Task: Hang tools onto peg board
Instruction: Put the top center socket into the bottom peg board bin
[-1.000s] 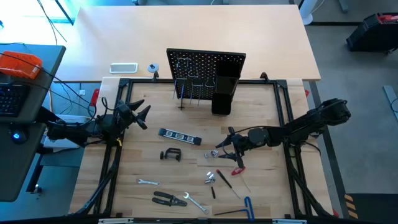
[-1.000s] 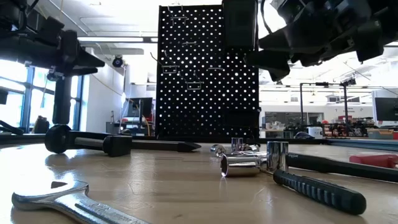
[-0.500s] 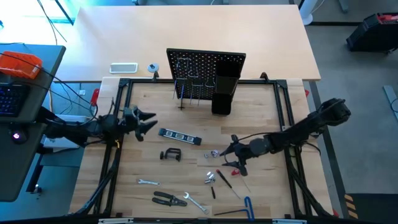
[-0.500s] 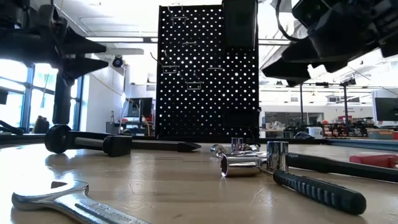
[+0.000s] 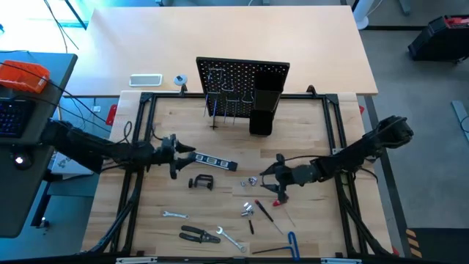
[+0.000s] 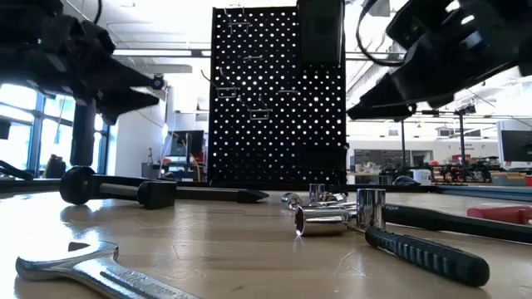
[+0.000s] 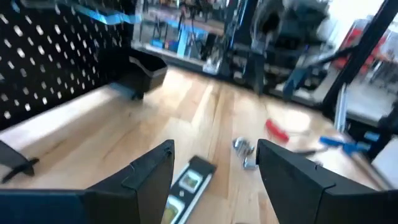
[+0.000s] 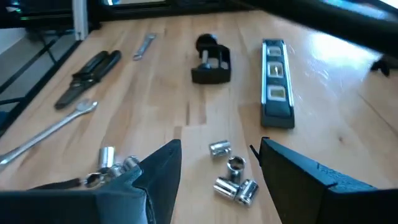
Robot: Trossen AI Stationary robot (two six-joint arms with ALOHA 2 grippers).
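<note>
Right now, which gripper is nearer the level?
Left. The left gripper is open right at the level's near end, just above it. The right gripper, also open, hovers over the sockets, well off the level's other end.

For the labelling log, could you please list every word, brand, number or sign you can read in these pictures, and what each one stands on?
None can be read.
Level: pale windows along its face, no legible marking.
Peg board: holes and hooks only, no text.
Orange device beside the table: too small to show any lettering.
White flat item behind the peg board: too small to tell.
Room signs behind the table in the low view: blurred, unreadable.
</note>
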